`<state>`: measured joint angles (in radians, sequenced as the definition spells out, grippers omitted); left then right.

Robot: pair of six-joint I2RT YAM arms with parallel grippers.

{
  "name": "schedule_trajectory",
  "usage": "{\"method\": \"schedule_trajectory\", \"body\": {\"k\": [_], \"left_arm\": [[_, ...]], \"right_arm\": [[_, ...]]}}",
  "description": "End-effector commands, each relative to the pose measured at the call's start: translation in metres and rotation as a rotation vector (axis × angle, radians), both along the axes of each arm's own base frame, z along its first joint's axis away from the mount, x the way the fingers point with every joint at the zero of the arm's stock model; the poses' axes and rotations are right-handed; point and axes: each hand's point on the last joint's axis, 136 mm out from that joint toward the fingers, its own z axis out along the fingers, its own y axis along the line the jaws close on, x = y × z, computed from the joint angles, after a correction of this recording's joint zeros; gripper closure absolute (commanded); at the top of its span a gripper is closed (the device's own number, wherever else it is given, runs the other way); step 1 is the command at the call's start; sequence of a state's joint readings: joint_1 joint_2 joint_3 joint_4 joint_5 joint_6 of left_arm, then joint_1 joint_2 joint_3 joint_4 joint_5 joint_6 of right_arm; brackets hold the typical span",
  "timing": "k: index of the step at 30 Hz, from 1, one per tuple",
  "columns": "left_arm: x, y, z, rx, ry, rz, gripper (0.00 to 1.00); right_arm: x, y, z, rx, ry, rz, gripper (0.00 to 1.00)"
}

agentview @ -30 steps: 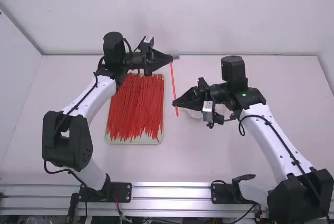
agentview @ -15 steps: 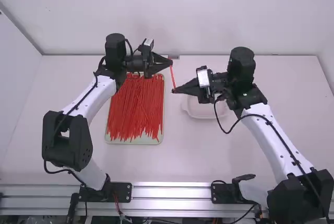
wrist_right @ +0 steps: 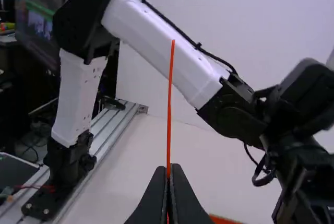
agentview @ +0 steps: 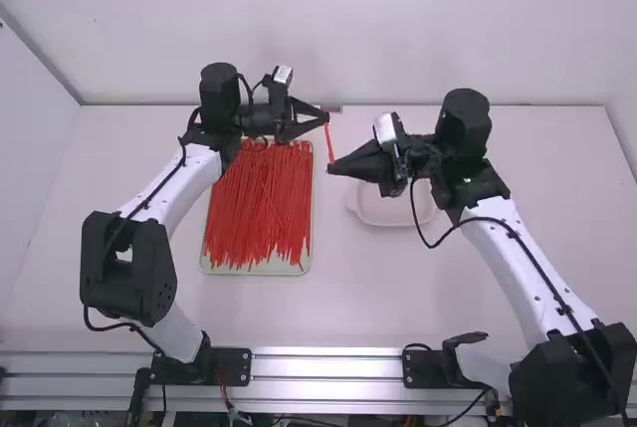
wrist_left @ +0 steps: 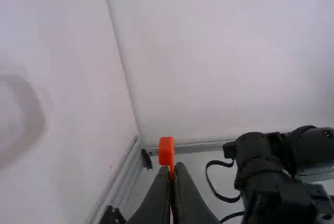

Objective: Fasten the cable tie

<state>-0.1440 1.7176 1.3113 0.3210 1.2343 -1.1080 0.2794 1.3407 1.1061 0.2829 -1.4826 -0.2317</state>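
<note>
White tabletop point(agentview: 498, 278) stretches under both arms, with a tray point(agentview: 261, 203) of loose red ties lying flat on it. Just off the tray's far right corner, one red cable tie point(agentview: 328, 145) is held clear of the surface, pinched at both ends. The left gripper point(agentview: 325, 120) clamps its blocky end beyond that corner. The right gripper point(agentview: 331, 168) squeezes the thin tail (jaws nearly meeting) beside the tray's right edge. A clear dish point(agentview: 383, 213) sits right of the tray.

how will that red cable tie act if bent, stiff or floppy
Probably springy, not floppy: the cable tie runs straight from the left hand to the right hand without sagging. Likely very light, being so thin. It may slip, since both pinch only a narrow strip.
</note>
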Motion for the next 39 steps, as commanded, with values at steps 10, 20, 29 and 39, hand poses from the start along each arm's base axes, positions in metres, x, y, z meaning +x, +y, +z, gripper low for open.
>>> {"method": "schedule_trajectory", "body": {"k": [10,20,29,39], "left_arm": [[0.01,0.004,0.046,0.077,-0.791,0.044,0.98],[0.005,0.003,0.069,0.121,-1.246,0.059,0.98],[-0.007,0.003,0.065,0.143,-1.491,-0.014,0.98],[-0.021,0.001,0.076,0.103,-1.614,-0.053,0.98]], "right_arm": [[0.034,-0.005,0.028,-0.016,0.482,-0.188,1.0],[0.036,-0.006,0.009,-0.076,0.685,-0.2,1.0],[0.039,0.0,-0.005,-0.11,0.813,-0.24,1.0],[0.045,0.004,-0.01,-0.109,0.828,-0.29,1.0]]}}
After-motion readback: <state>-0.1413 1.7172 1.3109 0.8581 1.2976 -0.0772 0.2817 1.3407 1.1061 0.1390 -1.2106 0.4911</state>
